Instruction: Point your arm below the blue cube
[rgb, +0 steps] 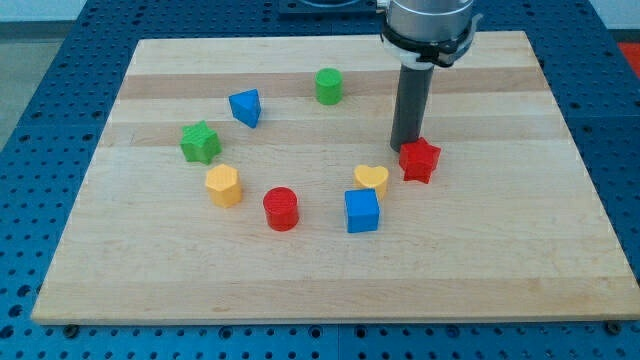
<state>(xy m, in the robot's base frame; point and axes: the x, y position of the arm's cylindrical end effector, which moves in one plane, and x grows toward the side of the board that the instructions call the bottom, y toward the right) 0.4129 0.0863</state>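
A: Where's my tip (404, 147)?
B: Just beside the red star (421, 160), on its upper left.
A: And the blue cube (362, 211)?
B: Toward the table's (500, 270) bottom, below the yellow heart (371, 179) (no pincer in view).

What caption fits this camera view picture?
My tip rests beside the red star, up and right of the blue cube.

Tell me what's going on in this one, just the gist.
A single arm with a dark rod is working over a wooden board scattered with coloured blocks. My tip sits toward the view's top right, right beside the red star, on its upper-left side. The blue cube lies lower and to the view's left, next to the yellow heart. My tip is not yet below the cube.
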